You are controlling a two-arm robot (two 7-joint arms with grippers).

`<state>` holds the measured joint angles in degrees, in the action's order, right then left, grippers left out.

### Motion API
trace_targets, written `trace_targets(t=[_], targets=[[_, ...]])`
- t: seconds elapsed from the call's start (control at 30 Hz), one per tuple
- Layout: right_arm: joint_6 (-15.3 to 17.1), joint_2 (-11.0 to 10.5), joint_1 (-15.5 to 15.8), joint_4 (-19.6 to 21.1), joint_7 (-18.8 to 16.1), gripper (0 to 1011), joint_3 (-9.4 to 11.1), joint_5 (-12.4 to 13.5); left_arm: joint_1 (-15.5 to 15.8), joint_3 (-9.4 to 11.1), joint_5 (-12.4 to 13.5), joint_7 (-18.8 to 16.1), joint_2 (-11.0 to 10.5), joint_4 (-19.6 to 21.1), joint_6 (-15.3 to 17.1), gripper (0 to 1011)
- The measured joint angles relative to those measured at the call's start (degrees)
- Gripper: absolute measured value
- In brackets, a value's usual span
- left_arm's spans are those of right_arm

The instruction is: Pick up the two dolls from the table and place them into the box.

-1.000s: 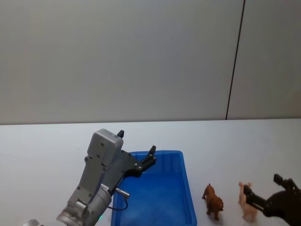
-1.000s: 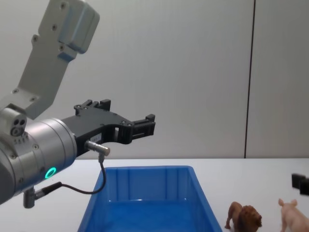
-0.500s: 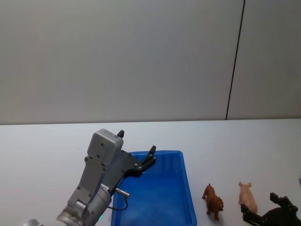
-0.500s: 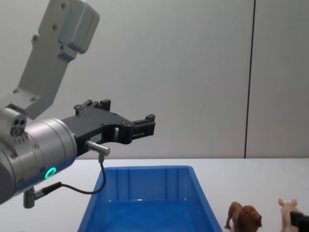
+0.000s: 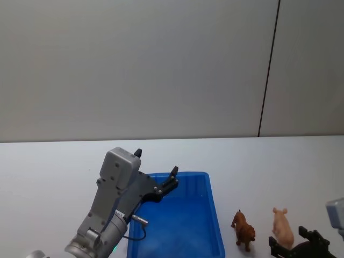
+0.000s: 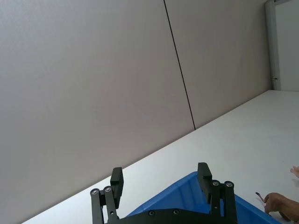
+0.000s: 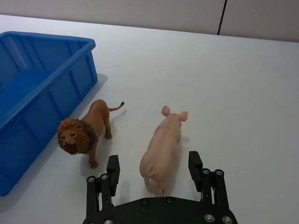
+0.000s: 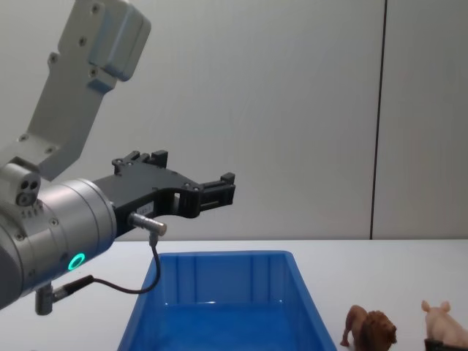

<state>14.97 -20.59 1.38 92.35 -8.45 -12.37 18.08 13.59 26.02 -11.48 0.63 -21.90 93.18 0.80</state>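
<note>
Two dolls stand on the white table, just beside the box and not yet in it: the lion is nearest the blue wall, and the pig is on its far side. Within the last second the right gripper has come down toward the table; its fingers are apart, one on each side of the pig's rear, and do not touch it. The pig has not moved, so I judge this as a new line-up for a grip across its flanks. The left gripper has stayed above the box, also with fingers apart. Both figures look like hard moulded plastic: the pig smooth, rounded and pale, the lion brown with a rough, shaggy mane. The box is glossy, with sloped walls.
</note>
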Motion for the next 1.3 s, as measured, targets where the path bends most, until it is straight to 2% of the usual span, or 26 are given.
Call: trace_targets(t=[0.2,0.33,0.63,1.03,1.3], targets=[[0.9,0.9,-1.1,-1.5,0.2,796,-0.3,-0.1,0.0,0.0,0.0,0.0,0.0,0.0,0.0,1002],[1.7,1.6,-2.1,-2.8,0.3,644,-0.5,-0.1,0.0,0.0,0.0,0.0,0.0,0.0,0.0,1001],[2.3,2.5,-3.3,-4.4,0.5,382,-0.6,0.1,0.0,0.0,0.0,0.0,0.0,0.0,0.0,1001],[-0.6,2.6,-4.0,-3.5,0.9,373,-0.2,-0.7,0.0,0.0,0.0,0.0,0.0,0.0,0.0,1001],[-2.5,2.6,-5.7,-1.2,-1.6,373,0.2,-1.2,0.0,0.0,0.0,0.0,0.0,0.0,0.0,1001]])
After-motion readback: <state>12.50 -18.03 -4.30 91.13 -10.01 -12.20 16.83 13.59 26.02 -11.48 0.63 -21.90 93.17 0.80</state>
